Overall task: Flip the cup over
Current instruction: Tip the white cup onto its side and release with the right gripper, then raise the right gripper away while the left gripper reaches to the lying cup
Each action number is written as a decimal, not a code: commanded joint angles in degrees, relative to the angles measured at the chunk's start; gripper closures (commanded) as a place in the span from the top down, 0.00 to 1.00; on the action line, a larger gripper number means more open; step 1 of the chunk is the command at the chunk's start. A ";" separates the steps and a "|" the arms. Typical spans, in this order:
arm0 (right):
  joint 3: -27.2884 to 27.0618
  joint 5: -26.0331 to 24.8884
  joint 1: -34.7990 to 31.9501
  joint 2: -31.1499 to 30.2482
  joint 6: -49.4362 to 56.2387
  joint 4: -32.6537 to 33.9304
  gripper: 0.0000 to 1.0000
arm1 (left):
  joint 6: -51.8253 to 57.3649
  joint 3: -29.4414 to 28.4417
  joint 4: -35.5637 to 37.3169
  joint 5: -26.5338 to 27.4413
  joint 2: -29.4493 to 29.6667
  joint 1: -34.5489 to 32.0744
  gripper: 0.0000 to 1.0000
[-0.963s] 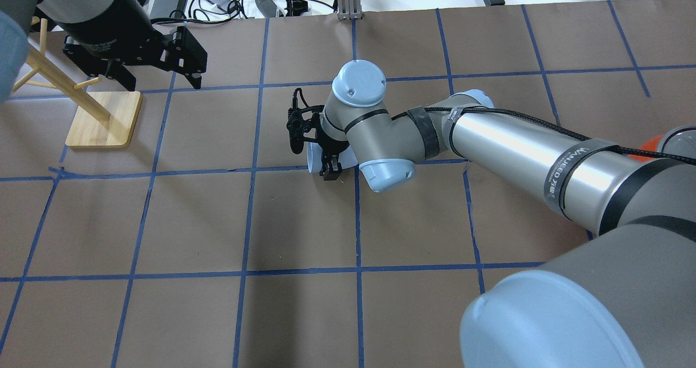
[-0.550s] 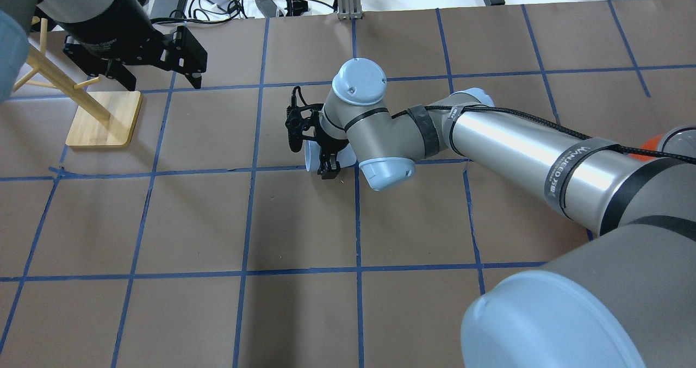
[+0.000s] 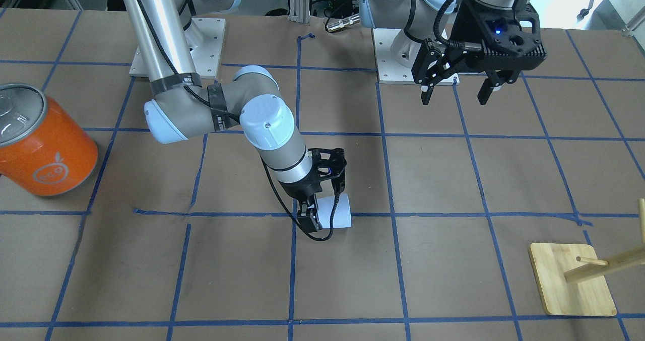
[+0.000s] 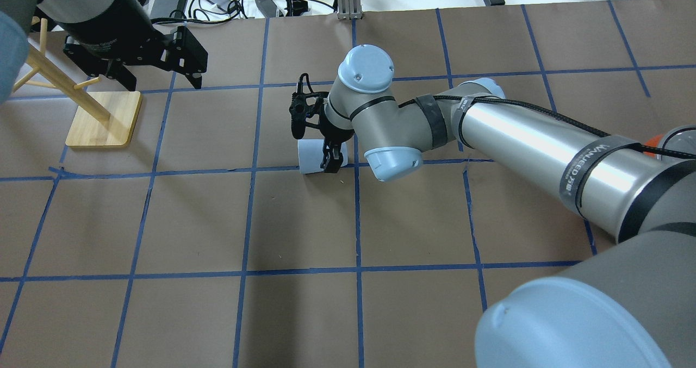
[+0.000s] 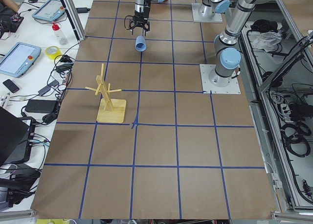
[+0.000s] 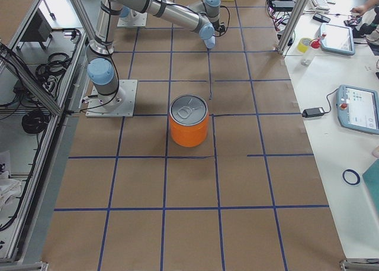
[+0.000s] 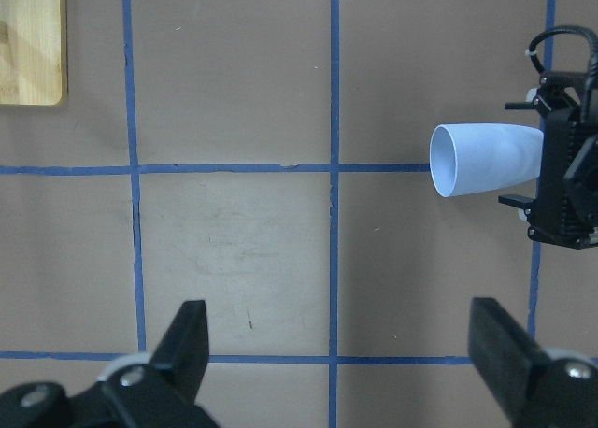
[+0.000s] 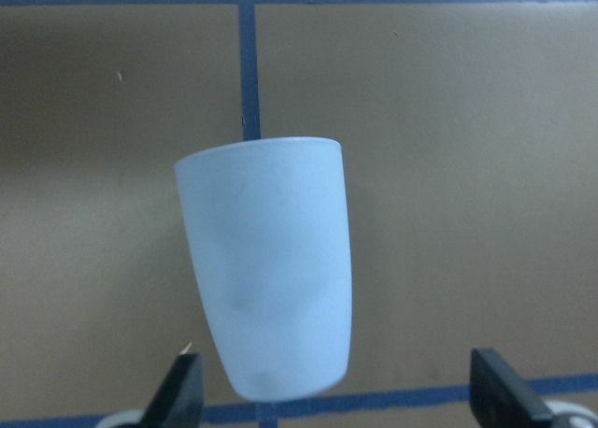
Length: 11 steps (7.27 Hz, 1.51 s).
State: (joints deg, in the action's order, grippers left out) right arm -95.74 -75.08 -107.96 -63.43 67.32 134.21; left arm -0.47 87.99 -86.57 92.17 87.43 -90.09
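Observation:
The cup is a small pale blue-white tumbler lying on its side on the brown table, on a blue tape line. Its rim points away from my right gripper. It also shows in the front view, the left wrist view and the right wrist view. The right gripper is low over the table with its jaws wide open, and the cup's base lies between the fingertips, nearer one finger. My left gripper is open and empty, raised over the far left of the table.
A large orange can with a silver top stands on my right side of the table. A wooden peg rack on a square base stands at the far left, under the left arm. Cables and tape lie beyond the table's far edge.
My right wrist has shifted slightly toward the far side of the table. More of the cup's body now shows beside the finger, lying flatter on the table. The left arm has not moved.

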 commanded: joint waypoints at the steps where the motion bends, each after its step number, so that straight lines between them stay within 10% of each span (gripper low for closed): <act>1: 0.11 -0.24 6.85 -9.74 -2.01 -12.08 1.00 | 0.03 0.08 0.00 -0.06 0.02 0.00 1.00; 7: 0.37 -4.25 11.80 -13.21 -20.78 -12.83 1.00 | -0.59 4.01 0.08 -0.94 1.24 -1.50 1.00; 11: 0.20 -10.08 11.45 -14.45 -37.75 -14.85 1.00 | -1.99 13.42 17.60 -12.19 9.40 -1.15 1.00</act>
State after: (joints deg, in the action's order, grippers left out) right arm -95.60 -84.27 -96.47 -77.80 34.67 120.01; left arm -1.81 99.08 -75.71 81.66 93.97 -91.37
